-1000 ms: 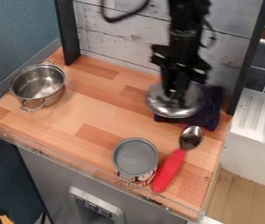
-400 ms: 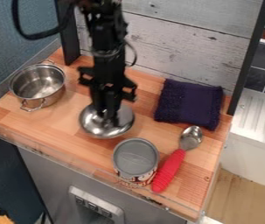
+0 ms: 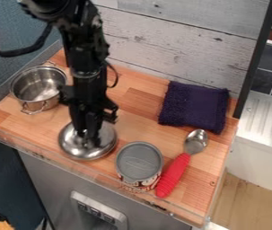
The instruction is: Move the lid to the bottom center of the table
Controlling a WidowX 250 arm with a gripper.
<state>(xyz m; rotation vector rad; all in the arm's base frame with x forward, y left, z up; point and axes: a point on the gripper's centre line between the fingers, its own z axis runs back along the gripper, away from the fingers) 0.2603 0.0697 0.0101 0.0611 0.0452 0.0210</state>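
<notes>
My gripper (image 3: 89,138) points down over the front left-centre part of the wooden table (image 3: 142,108), its fingers closed at the middle of the lid. The shiny metal lid (image 3: 71,146) lies level under it, left of the can and close to the table's front edge. Whether the lid touches the tabletop, I cannot tell. The gripper's lower end hides the lid's centre and its knob.
Just right of the lid stands a can (image 3: 139,162). To the can's right lies a spoon with a red handle (image 3: 174,175). A steel pot (image 3: 39,87) sits at the back left, a folded dark purple cloth (image 3: 194,108) at the back right.
The gripper and lid have come from above the purple cloth, leftward across the table and toward its front edge. The cloth is uncovered now. Pot, can and spoon have kept their places.
</notes>
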